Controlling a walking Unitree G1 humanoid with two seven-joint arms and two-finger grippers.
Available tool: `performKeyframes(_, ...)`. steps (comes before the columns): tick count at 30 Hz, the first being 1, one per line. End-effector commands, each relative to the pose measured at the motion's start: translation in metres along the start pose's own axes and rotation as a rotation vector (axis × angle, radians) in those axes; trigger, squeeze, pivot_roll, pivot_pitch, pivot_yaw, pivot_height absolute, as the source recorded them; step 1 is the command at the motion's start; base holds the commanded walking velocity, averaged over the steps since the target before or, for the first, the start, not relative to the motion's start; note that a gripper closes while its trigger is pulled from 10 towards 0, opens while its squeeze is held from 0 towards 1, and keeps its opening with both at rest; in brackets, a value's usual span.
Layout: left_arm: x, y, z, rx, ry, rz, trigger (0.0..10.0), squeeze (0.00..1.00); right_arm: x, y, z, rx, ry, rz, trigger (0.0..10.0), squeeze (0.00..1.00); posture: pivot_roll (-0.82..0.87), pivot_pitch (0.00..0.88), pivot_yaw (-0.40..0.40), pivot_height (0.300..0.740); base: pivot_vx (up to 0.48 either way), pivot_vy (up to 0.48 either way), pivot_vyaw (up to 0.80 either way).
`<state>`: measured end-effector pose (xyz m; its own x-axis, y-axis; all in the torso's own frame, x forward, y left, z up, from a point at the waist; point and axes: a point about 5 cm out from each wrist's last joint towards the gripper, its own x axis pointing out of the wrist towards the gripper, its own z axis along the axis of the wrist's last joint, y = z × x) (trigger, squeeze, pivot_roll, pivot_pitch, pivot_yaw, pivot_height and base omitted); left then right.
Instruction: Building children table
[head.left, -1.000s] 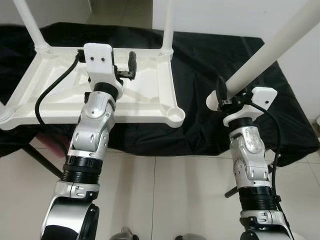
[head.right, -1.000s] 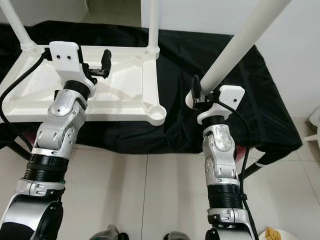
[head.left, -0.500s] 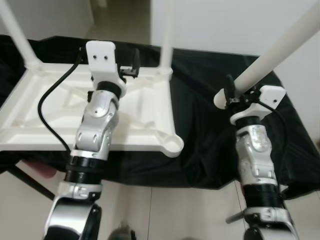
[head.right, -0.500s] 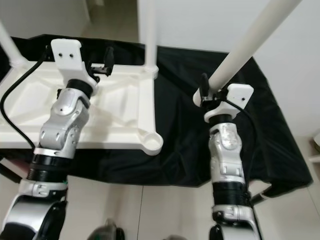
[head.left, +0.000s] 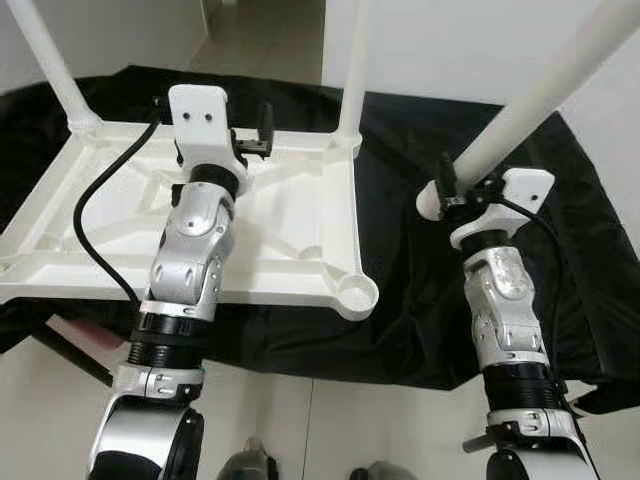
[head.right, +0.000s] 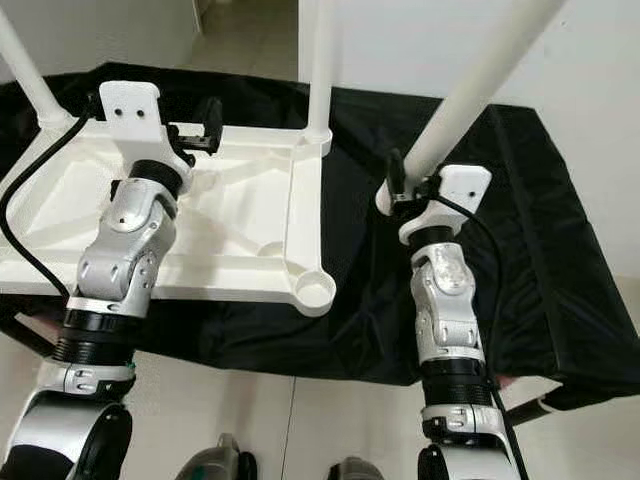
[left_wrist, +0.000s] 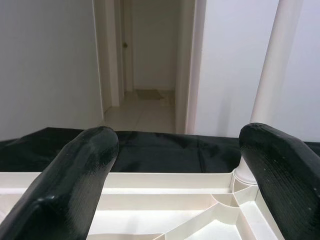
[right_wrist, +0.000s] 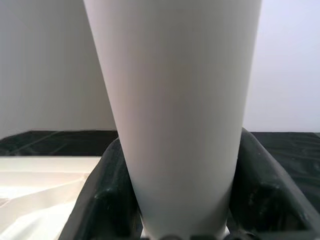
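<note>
Clamping a loose white table leg (head.left: 530, 105) slanting up and far-right, right gripper (head.left: 447, 189) well right of upturned tabletop's (head.left: 60, 225) empty near-right socket (head.left: 356, 292); left gripper (head.left: 254, 128) wide, empty.

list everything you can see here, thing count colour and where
table top: one, white, upside down on the black cloth, ribbed underside up
fitted legs: two in view, white, standing up from the table top's far corners
empty leg socket: one, white, at the table top's near right corner
loose leg: one, white, held tilted over the cloth to the right of the table top
black cloth: one, black, draped over the work surface
floor: pale tiles, below the cloth's edge
left gripper: one, black fingers open, over the table top's far edge
right gripper: one, black fingers shut on the loose leg's lower end
</note>
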<state>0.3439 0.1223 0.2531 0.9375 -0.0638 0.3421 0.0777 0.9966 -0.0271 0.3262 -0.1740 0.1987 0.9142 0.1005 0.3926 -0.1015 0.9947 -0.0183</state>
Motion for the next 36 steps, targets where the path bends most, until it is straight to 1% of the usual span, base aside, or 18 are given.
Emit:
performKeyframes(1,0.000,0.000,0.003,0.002,0.005,-0.020,10.0,0.00,0.003,-0.001,-0.003,-0.015,0.045,-0.008,10.0,0.00,0.03,0.017,0.009,0.740,0.000,0.000,0.00)
performKeyframes(5,-0.001,-0.003,0.003,0.021,0.012,-0.070,10.0,0.00,0.003,-0.003,-0.004,-0.032,0.070,0.001,10.0,0.00,0.03,0.024,0.008,0.740,0.000,0.000,0.00)
performKeyframes(6,-0.003,-0.007,0.003,0.052,0.016,-0.130,10.0,0.00,0.003,-0.005,-0.004,-0.048,0.085,0.008,10.0,0.00,0.04,0.029,0.006,0.740,0.000,0.000,0.00)
performKeyframes(7,-0.003,-0.007,0.003,0.052,0.016,-0.130,10.0,0.00,0.003,-0.005,-0.004,-0.048,0.085,0.008,10.0,0.00,0.04,0.029,0.006,0.740,0.000,0.000,0.00)
performKeyframes(9,-0.010,-0.019,-0.002,0.086,0.060,-0.290,10.0,0.00,0.002,-0.010,-0.005,-0.083,0.092,0.012,10.0,0.00,0.04,0.037,0.005,0.740,0.000,0.000,0.00)
performKeyframes(10,-0.010,-0.019,-0.002,0.086,0.060,-0.290,10.0,0.00,0.002,-0.010,-0.005,-0.083,0.092,0.012,10.0,0.00,0.04,0.037,0.005,0.740,0.000,0.000,0.00)
performKeyframes(11,-0.017,-0.028,-0.006,0.133,0.075,-0.400,10.0,0.00,0.001,-0.014,-0.005,-0.095,0.094,0.005,10.0,0.00,0.04,0.039,0.002,0.740,0.000,0.000,0.00)
performKeyframes(12,-0.017,-0.028,-0.006,0.133,0.075,-0.400,10.0,0.00,0.001,-0.014,-0.005,-0.095,0.094,0.005,10.0,0.00,0.04,0.039,0.002,0.740,0.000,0.000,0.00)
performKeyframes(14,-0.031,-0.041,-0.014,0.188,0.113,-0.584,10.0,0.00,0.002,-0.018,-0.004,-0.107,0.096,-0.006,10.0,0.00,0.04,0.041,0.000,0.740,0.000,0.000,0.00)
performKeyframes(15,-0.037,-0.046,-0.019,0.187,0.147,-0.657,10.0,0.00,0.003,-0.019,-0.003,-0.111,0.096,-0.009,10.0,0.00,0.04,0.041,-0.001,0.740,0.000,0.000,0.00)
performKeyframes(16,-0.037,-0.046,-0.019,0.187,0.147,-0.657,10.0,0.00,0.003,-0.019,-0.003,-0.111,0.096,-0.009,10.0,0.00,0.04,0.041,-0.001,0.740,0.000,0.000,0.00)
performKeyframes(17,-0.044,-0.051,-0.024,0.196,0.180,-0.729,10.0,0.00,0.003,-0.020,-0.002,-0.114,0.094,-0.012,10.0,0.00,0.04,0.041,-0.001,0.740,0.000,0.000,0.00)
performKeyframes(19,-0.048,-0.053,-0.027,0.203,0.203,-0.774,10.0,0.00,0.004,-0.021,-0.002,-0.117,0.094,-0.015,10.0,0.00,0.04,0.041,-0.001,0.740,0.000,0.000,0.00)
performKeyframes(20,-0.055,-0.056,-0.031,0.198,0.235,-0.837,10.0,0.00,0.004,-0.022,-0.001,-0.118,0.095,-0.016,10.0,0.00,0.04,0.042,-0.003,0.740,0.000,0.000,0.00)
performKeyframes(21,-0.055,-0.056,-0.031,0.198,0.235,-0.837,10.0,0.00,0.004,-0.022,-0.001,-0.118,0.095,-0.016,10.0,0.00,0.04,0.042,-0.003,0.740,0.000,0.000,0.00)
performKeyframes(27,-0.084,-0.059,-0.038,0.219,0.346,-1.074,10.0,0.00,0.006,-0.023,0.001,-0.136,0.093,-0.016,10.0,0.00,0.04,0.045,-0.008,0.740,0.000,0.000,0.00)
performKeyframes(32,-0.094,-0.054,-0.039,0.228,0.400,-1.177,10.0,0.00,0.007,-0.024,0.002,-0.141,0.090,-0.015,10.0,0.00,0.04,0.045,-0.009,0.740,0.000,0.000,0.00)
performKeyframes(36,-0.101,-0.049,-0.043,0.281,0.437,-1.241,10.0,0.00,0.008,-0.025,0.002,-0.147,0.088,-0.015,10.0,0.00,0.04,0.044,-0.010,0.740,0.000,0.000,0.00)
